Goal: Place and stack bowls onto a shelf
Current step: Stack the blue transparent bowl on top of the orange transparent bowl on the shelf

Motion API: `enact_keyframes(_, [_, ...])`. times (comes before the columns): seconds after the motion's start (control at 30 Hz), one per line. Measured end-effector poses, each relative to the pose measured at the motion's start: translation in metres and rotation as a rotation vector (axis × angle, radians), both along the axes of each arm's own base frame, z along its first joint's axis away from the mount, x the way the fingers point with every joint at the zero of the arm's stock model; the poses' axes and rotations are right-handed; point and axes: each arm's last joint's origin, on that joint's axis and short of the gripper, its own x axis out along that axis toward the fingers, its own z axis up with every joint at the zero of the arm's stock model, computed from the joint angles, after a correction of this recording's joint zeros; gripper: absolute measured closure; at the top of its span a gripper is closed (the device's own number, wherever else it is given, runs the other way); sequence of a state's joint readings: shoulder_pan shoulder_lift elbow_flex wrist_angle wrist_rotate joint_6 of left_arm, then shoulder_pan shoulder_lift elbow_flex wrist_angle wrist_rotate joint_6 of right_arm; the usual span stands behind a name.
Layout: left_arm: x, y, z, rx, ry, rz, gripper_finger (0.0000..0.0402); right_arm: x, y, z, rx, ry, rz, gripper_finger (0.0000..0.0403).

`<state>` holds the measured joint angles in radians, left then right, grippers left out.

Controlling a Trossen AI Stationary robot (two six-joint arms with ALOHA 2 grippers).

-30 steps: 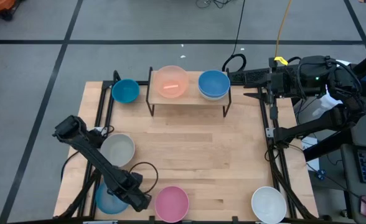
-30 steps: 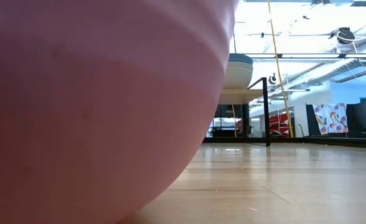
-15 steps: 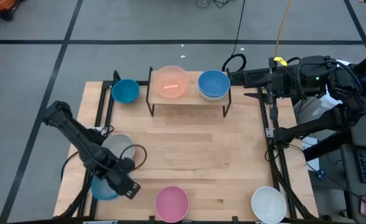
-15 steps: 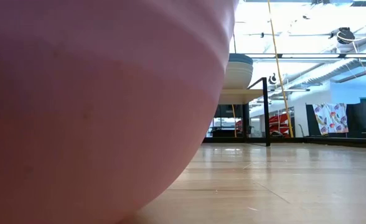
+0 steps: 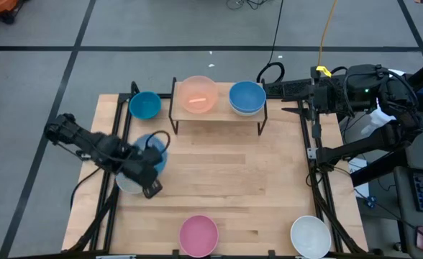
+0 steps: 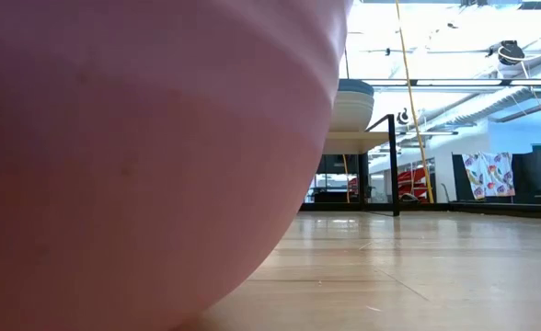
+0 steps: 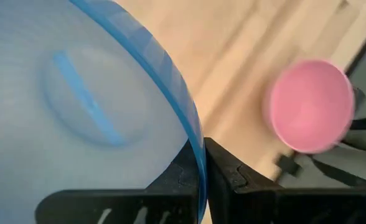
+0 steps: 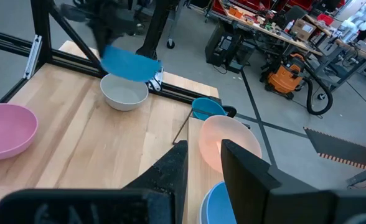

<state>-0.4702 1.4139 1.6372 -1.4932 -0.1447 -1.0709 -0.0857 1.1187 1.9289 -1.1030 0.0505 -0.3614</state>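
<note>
- While the light blue bowl [image 5: 152,152] is carried, its rim is pinched between the pressed-together fingers of the left gripper [image 5: 145,173], as seen in the left wrist view, where the thin wall [image 7: 198,163] sits in the closed jaws.
- The held bowl is raised above the grey-white bowl [image 8: 124,92], which rests on the tabletop [image 5: 269,187] near its left edge.
- The grip should be kept firm on the rim, and the bowl held level, since a thin plastic wall held at one point is judged likely to swing or slip.
- The shelf [image 5: 222,115] stands at the far edge of the table; on it are the orange-pink bowl [image 5: 198,95] and, beside it, the blue bowl [image 5: 247,96], which sits on a paler one.
- The carried bowl should be brought over one of these, centred, lowered until nested, and only then released.
- The teal bowl [image 5: 145,106] beside the shelf should be cleared on the way.
- The pink bowl [image 5: 198,235] and white bowl [image 5: 311,236] are left at the near edge.
- The right gripper [image 8: 203,158] waits, fingers spread, beyond the shelf's right end.
</note>
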Motion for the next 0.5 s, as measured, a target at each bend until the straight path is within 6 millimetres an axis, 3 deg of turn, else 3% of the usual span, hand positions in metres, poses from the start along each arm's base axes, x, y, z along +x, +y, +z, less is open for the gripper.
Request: enact_keyframes(0.5, [0.01, 0.073, 0.029, 0.463, 0.017, -0.445, 0.0395, 0.003, 0.0, 0.01, 0.0, -0.111, -0.003, 0.0314])
